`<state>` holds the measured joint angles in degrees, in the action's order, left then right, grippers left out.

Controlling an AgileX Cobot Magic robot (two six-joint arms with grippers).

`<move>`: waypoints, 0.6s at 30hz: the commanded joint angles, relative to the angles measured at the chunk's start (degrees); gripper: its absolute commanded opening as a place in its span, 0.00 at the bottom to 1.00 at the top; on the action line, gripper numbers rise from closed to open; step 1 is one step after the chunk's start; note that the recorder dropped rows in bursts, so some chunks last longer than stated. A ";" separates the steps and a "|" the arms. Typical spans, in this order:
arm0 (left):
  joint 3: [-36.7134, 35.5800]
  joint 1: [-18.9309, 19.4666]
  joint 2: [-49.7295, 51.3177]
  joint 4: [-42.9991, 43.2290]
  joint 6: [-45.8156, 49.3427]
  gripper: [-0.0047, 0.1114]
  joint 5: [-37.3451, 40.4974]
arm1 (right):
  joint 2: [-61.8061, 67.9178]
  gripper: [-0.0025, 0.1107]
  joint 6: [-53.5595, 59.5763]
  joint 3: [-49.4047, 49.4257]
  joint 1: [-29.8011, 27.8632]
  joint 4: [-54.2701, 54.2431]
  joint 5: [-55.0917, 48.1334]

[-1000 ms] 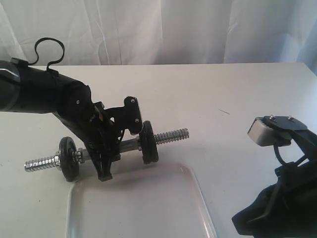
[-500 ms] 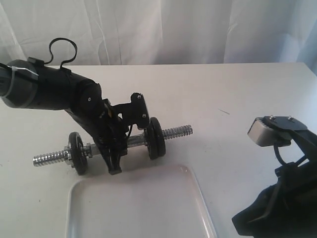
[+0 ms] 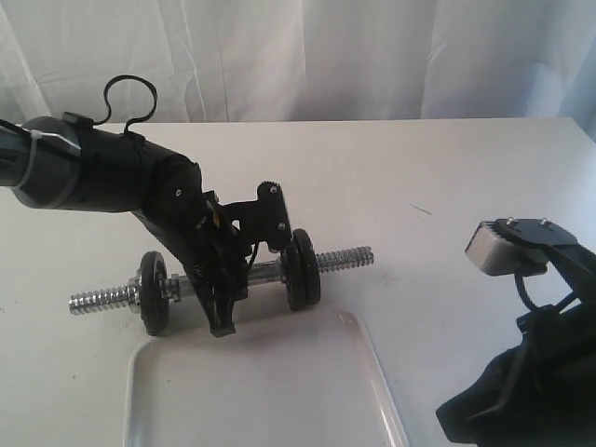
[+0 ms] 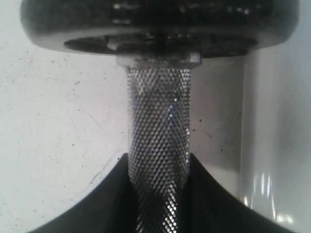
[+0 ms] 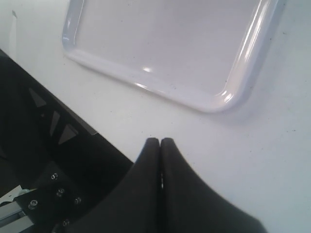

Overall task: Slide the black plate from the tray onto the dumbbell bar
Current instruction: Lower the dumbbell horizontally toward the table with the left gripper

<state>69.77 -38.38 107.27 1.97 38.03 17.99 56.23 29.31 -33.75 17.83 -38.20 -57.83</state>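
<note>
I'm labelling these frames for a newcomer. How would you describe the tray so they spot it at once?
Start at the white table, where the left gripper holds a chrome dumbbell bar. In front of that bar, nearer the camera, lies the tray. It alone is a glossy white rectangle with rounded corners and a raised rim.
</note>
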 commanded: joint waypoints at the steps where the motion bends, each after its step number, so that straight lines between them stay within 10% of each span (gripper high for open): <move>1: 2.99 -0.03 -3.90 -0.99 -0.56 0.04 -21.62 | -0.33 0.02 0.85 0.19 -0.13 -0.19 -0.25; 18: 2.99 -0.03 -3.90 -0.99 -0.70 0.04 -16.99 | -0.33 0.02 1.16 1.13 -0.13 -0.33 -0.80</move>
<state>71.02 -38.17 111.03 1.97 37.81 6.98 56.23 29.54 -32.97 17.83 -38.35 -58.08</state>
